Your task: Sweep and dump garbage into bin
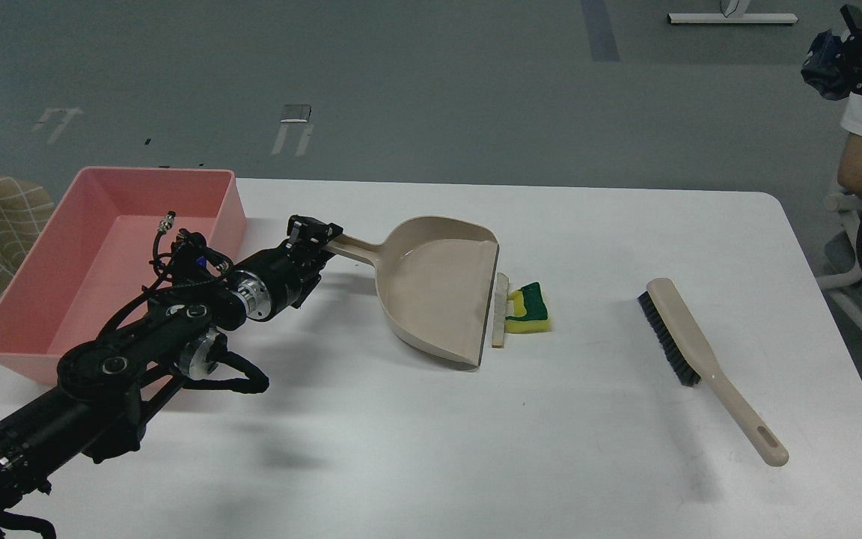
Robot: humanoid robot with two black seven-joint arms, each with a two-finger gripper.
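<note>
- Fingers of my left gripper (324, 233) are closing around the far end of the dustpan's handle; they look clamped on it, though from my head view they are small and dark, so I am judging the grip from how the handle runs straight into them.
- Right gripper is not showing anywhere, so I am saying nothing of its state.
- I am holding the dustpan (437, 288) with its open lip facing right, resting on the white table (431, 449). It looks like thin, stiff plastic: light, but with a long handle, so it is likely to twist if my hold is loose.
- Garbage is lying just right of the lip: the whitish slice (500, 311) is right against the edge, and the yellow sponge chunk (528, 311) with its green layer is touching the slice on the right.
- I am judging both scraps very light. The sponge is soft and springy and may roll or bounce instead of sliding; the slice is thin and flat and could slip under the lip.
- Brush (708, 359) is lying well apart to the right, bristles facing left. Its beige handle, toward the near end, looks the place to grip: stiff, slim and smooth.
- Pink bin (233, 206) is sitting at the far left, just beside my arm, with nothing showing inside it.
</note>
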